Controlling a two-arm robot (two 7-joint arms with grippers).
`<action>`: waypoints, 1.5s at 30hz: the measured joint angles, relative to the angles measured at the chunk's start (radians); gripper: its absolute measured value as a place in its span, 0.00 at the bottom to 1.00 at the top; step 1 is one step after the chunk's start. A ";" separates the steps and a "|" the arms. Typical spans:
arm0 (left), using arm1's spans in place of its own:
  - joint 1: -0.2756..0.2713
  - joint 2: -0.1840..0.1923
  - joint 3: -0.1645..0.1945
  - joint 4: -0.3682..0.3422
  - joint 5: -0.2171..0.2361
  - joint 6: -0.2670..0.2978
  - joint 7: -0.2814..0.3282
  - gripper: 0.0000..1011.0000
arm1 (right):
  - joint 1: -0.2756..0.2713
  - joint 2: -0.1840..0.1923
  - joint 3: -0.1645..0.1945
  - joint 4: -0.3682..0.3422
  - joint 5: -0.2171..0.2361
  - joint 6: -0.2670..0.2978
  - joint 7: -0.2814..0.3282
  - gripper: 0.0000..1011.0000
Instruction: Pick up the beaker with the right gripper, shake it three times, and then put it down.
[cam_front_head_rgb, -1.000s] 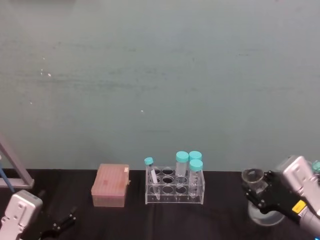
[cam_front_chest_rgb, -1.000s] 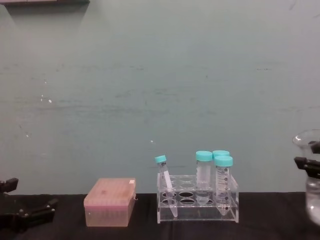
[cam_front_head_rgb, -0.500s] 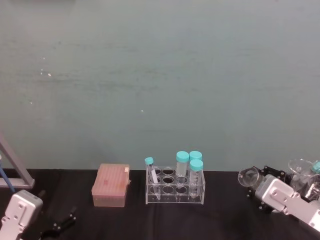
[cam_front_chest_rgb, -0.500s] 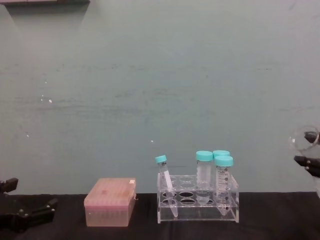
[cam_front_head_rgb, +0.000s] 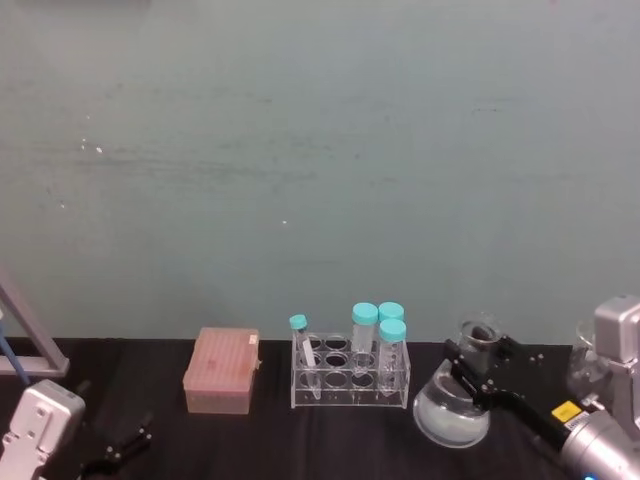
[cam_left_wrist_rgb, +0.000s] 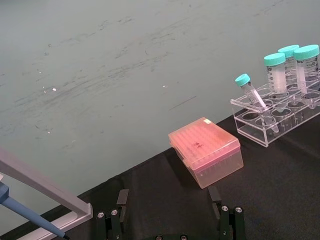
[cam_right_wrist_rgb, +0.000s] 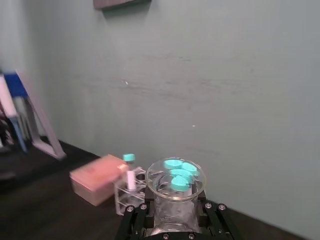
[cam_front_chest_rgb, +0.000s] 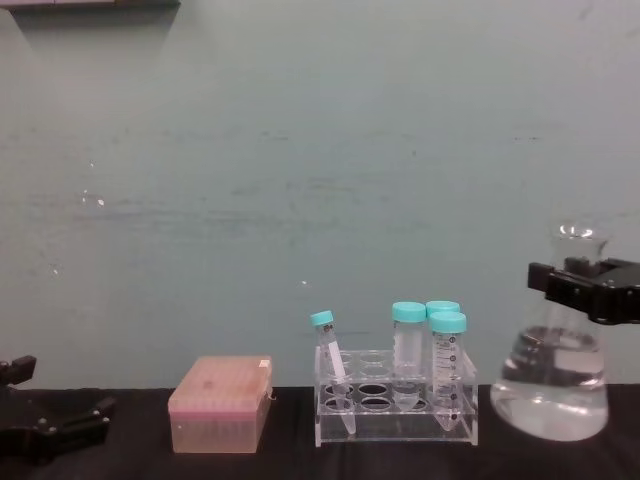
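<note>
The right hand (cam_front_chest_rgb: 578, 287), a black mechanical claw with two angular jaws, is clamped on the narrow neck of the beaker (cam_front_chest_rgb: 553, 390), a large clear glass conical flask with a wide base and flared rim; one jaw sits on each side of the glass just under the rim, seen close in the right wrist view (cam_right_wrist_rgb: 175, 216). The beaker stands upright with clear liquid pooled in its lower part, taller than the tubes beside it; whether its base touches the black worktop (cam_front_chest_rgb: 140, 462) or hangs just above it cannot be told. It is just to the right of the clear plastic rack (cam_front_chest_rgb: 395, 412) of slim teal-capped tubes, with a narrow gap between glass and rack. In the head view the right hand (cam_front_head_rgb: 478, 360) reaches in from the lower right corner and the beaker (cam_front_head_rgb: 450, 415) is well forward of the worktop's back edge, its base nearer the camera than the rack's. The pink translucent lidded box (cam_front_chest_rgb: 220, 405) stands left of the rack, apart from it. The left hand (cam_left_wrist_rgb: 170, 226), black with long flat fingers (cam_left_wrist_rgb: 227, 221) held wide apart and gripping nothing, rests low at the far left, well apart from the box. Bare dark worktop stretches between that hand and the box and in front of the rack. A plain blue-green wall (cam_front_chest_rgb: 300, 150) rises directly behind everything, and a slanted grey metal bar (cam_left_wrist_rgb: 42, 187) stands at the left edge
</note>
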 joint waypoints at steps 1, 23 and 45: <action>0.000 0.000 0.000 0.000 0.000 0.000 0.000 0.99 | -0.001 -0.008 0.004 0.003 0.013 0.006 0.006 0.45; 0.000 0.000 0.000 0.000 0.000 0.000 0.000 0.99 | 0.008 -0.014 -0.021 0.012 0.018 0.147 0.012 0.45; 0.000 0.000 0.000 0.000 0.000 0.000 0.000 0.99 | 0.011 -0.014 -0.024 0.017 0.018 0.146 0.018 0.45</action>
